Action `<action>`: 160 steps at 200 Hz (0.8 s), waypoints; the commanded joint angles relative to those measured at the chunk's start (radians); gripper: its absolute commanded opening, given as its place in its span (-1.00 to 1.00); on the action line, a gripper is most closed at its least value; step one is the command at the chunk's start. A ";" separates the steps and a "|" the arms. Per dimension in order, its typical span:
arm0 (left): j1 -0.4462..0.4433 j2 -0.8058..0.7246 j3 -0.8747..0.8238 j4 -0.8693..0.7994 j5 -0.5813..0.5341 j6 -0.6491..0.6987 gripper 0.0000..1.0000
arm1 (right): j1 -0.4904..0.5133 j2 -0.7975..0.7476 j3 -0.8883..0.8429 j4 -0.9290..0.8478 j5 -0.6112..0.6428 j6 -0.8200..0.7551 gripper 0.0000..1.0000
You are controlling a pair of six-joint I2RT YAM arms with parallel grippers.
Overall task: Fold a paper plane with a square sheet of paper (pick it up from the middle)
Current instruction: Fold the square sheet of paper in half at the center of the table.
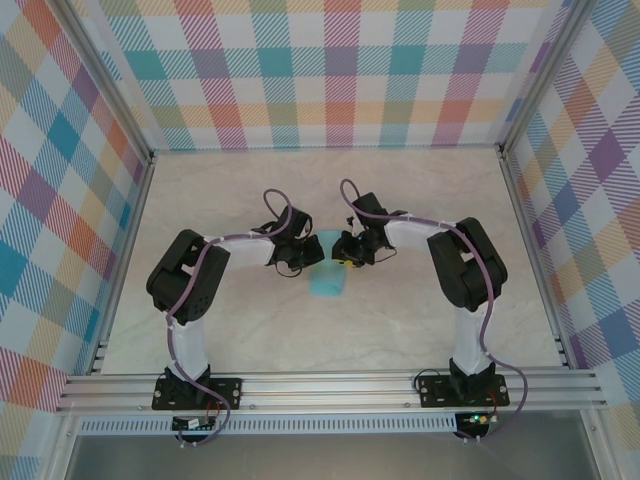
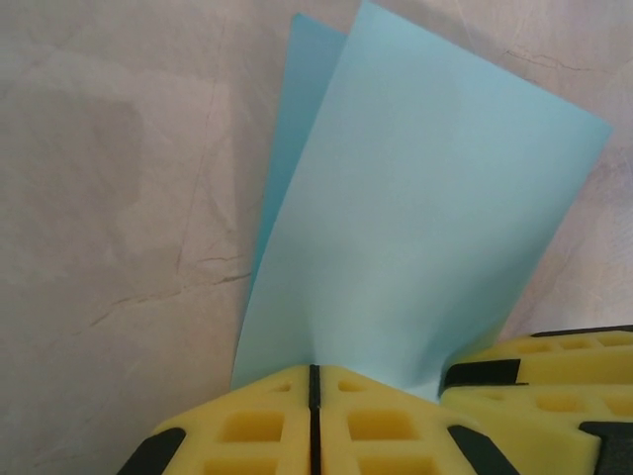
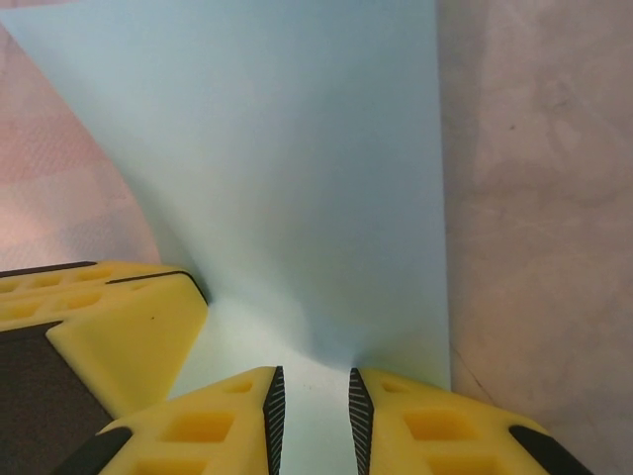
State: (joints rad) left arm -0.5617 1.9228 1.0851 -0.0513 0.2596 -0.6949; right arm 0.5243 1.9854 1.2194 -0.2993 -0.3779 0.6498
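- Yellow fingers [image 2: 267, 396] of the left gripper [image 2: 313, 406] sit closest to its wrist camera, pressed together with no gap and clenched on the lower edge of the square sheet of paper [image 2: 415, 228]
- From that pinch the sheet rises away from the fingers, bent over into two loose layers, one corner peeking out behind the other; no sharp crease shows
- Right gripper [image 3: 312, 416] is just beside the left one, its jaws narrowly parted with blue paper showing in the gap; it looks released rather than pinching
- Seen from above, the sheet sits between the two grippers in the middle of the table [image 1: 200, 200], its long axis running toward the arm bases, across the line joining the grippers
- Both arms are equally near; the coming move probably turns on the right jaws closing on the edge directly ahead of them
- No container takes part; whether the sheet's free edge touches the table I cannot tell
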 commanded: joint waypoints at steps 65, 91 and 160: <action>-0.013 0.064 -0.014 -0.105 -0.054 -0.006 -0.82 | 0.007 -0.110 -0.186 0.137 -0.178 0.036 -0.56; -0.012 0.067 -0.014 -0.102 -0.054 -0.010 -0.83 | 0.005 -0.087 -0.207 0.125 -0.160 0.045 -0.60; -0.012 0.075 -0.013 -0.101 -0.054 -0.018 -0.83 | 0.020 -0.160 -0.229 0.099 -0.199 0.019 -0.65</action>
State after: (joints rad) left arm -0.5617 1.9251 1.0855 -0.0521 0.2565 -0.7029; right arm 0.5289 1.8767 1.0157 -0.1841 -0.5240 0.6765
